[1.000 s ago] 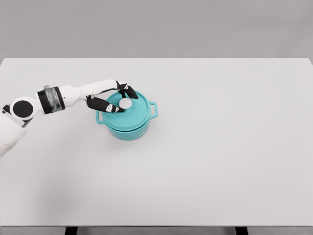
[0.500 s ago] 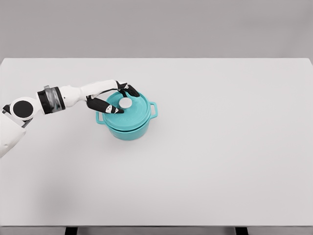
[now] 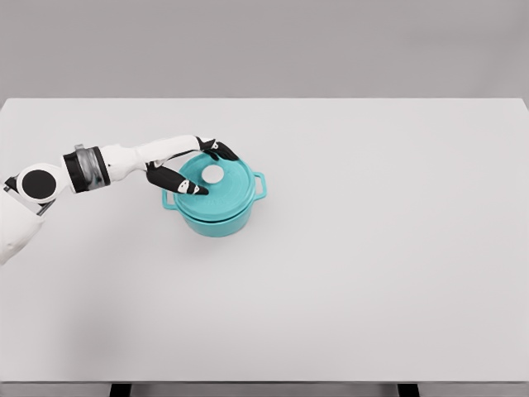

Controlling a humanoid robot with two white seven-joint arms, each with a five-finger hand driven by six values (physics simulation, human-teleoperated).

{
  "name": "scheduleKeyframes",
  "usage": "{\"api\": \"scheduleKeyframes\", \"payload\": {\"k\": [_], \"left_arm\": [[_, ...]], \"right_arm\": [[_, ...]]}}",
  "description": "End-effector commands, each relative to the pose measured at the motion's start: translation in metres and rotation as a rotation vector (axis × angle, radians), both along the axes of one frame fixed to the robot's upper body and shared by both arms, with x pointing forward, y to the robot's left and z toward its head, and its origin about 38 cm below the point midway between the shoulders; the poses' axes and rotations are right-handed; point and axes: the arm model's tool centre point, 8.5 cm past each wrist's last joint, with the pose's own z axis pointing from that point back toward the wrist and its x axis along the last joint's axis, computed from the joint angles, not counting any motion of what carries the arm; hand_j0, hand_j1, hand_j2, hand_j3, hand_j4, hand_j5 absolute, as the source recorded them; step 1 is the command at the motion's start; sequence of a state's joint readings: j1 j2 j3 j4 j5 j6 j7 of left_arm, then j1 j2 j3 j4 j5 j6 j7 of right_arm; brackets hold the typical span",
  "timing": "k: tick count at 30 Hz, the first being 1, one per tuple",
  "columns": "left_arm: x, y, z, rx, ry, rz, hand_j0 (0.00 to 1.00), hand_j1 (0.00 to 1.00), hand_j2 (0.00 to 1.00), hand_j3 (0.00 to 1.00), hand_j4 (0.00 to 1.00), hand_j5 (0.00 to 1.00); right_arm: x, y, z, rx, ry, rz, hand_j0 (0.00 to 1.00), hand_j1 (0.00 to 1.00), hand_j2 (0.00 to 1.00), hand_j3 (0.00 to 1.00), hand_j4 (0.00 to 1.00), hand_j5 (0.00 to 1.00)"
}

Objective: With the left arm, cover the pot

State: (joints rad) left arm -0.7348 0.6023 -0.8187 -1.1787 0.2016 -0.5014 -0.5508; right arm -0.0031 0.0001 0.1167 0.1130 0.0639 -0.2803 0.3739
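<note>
**Lid seated on the pot, release in hand**

The teal pot (image 3: 216,217) is seen left of the table's (image 3: 372,248) middle, standing upright on the white surface with a side handle showing on each flank. It is covered by a matching teal lid (image 3: 225,188), which appears to sit level on the rim; the seam between lid and body is visible along the near side. A white knob (image 3: 212,174) is carried at the lid's centre.

The left hand (image 3: 192,168) is held at the lid's left edge, its arm entering from the lower left. Its dark fingers (image 3: 186,183) are spread to either side of the knob and are not closed on it; a clear gap is seen between the knob and the nearest fingertips. Whether any fingertip rests on the lid's surface cannot be told. The right hand is not in view.

The covering step is judged to be done, and the release is judged to be the step in hand. For the next move, a clean lift of the hand up and back toward the left is called for, so that the lid is not dragged off its seat.

What the pot contains cannot be told, since its interior is hidden by the lid.
</note>
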Motion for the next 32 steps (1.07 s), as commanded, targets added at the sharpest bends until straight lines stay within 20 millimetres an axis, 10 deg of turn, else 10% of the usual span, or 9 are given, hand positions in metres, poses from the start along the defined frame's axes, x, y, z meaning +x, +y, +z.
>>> {"api": "scheduleKeyframes", "payload": {"k": [1, 15, 23, 27, 32], "left_arm": [[0.0, 0.0, 0.001, -0.006, 0.003, 0.003, 0.79, 0.79, 0.79, 0.79, 0.79, 0.79], [-0.005, 0.006, 0.012, -0.039, -0.001, -0.005, 0.83, 0.83, 0.83, 0.83, 0.83, 0.83], [-0.015, 0.061, 0.041, -0.051, -0.006, 0.055, 1.0, 1.0, 1.0, 1.0, 1.0, 1.0], [-0.044, 0.133, 0.09, -0.04, -0.048, 0.143, 1.0, 1.0, 1.0, 1.0, 1.0, 1.0], [-0.06, 0.164, 0.084, -0.093, -0.027, 0.234, 1.0, 1.0, 1.0, 1.0, 1.0, 1.0]], "right_arm": [[0.0, 0.0, 0.0, 0.001, -0.001, 0.001, 1.0, 1.0, 1.0, 1.0, 1.0, 1.0], [0.0, 0.0, 0.0, 0.001, -0.001, 0.001, 1.0, 1.0, 1.0, 1.0, 1.0, 1.0], [0.0, 0.0, 0.0, 0.001, -0.001, 0.001, 1.0, 1.0, 1.0, 1.0, 1.0, 1.0], [0.0, 0.0, 0.0, 0.001, -0.001, 0.001, 1.0, 1.0, 1.0, 1.0, 1.0, 1.0], [0.0, 0.0, 0.0, 0.001, -0.001, 0.001, 1.0, 1.0, 1.0, 1.0, 1.0, 1.0]]}}
